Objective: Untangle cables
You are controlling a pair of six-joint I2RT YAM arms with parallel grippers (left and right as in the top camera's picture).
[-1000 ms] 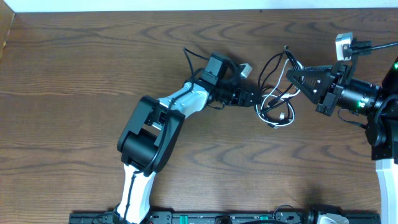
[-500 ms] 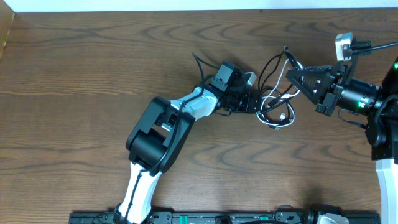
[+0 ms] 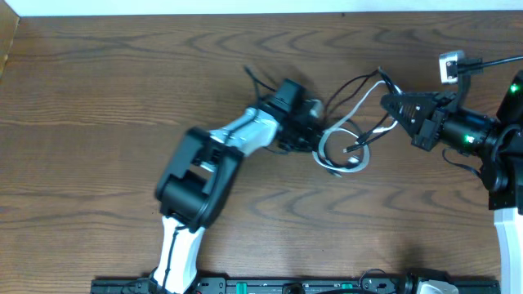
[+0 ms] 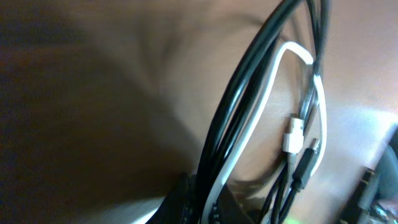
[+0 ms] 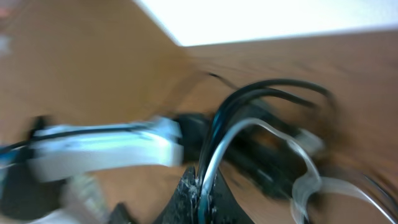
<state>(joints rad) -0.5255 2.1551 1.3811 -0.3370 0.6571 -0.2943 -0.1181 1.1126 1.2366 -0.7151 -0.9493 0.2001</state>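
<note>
The cables are a tangle of one white cord (image 3: pixel 337 157) and black cords (image 3: pixel 351 84), stretched over the wooden table between my two grippers. My left gripper (image 3: pixel 317 137) is shut on the tangle's left side; in the left wrist view (image 4: pixel 208 202) black cords (image 4: pixel 249 81) and the white cord (image 4: pixel 273 74) run out of its jaws. A white plug (image 4: pixel 292 135) and a black plug (image 4: pixel 308 165) hang among the loops. My right gripper (image 3: pixel 387 104) is shut on the tangle's right end. The blurred right wrist view (image 5: pixel 202 190) shows white (image 5: pixel 231 138) and black (image 5: pixel 273 84) strands pinched between its jaws.
The wooden table (image 3: pixel 98 98) stretches bare to the left and front. Its far edge meets a white wall strip (image 3: pixel 245 6). The left arm's white link (image 5: pixel 106 149) lies low across the table toward the right gripper. The right arm's base (image 3: pixel 507 163) stands at the front edge, right of centre.
My left gripper has shut on the cables and drawn them leftward. The white loop has slid left and opened wider. My right gripper kept its grip and sank slightly.
</note>
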